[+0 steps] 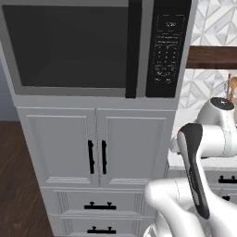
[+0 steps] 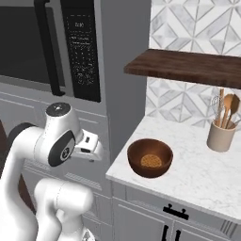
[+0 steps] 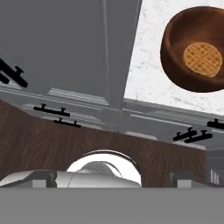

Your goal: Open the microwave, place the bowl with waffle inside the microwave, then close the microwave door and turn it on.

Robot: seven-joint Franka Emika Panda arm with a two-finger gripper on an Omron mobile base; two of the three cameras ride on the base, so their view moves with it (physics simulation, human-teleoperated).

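Keypad panel [image 1: 166, 46] markings on the microwave [image 1: 92, 46] are too small to read. Microwave door [image 1: 69, 46] shut, dark glass, black bar handle [image 1: 134, 48] at upper centre of the left base view. Bowl with waffle [image 2: 150, 157]: round, dark reddish-brown wood, one tan-orange gridded waffle inside; it sits on the white marble counter [image 2: 202, 174], centre of the right base view. Gripper [image 2: 96, 146] near the counter's edge; jaws spread wide, holding nothing.
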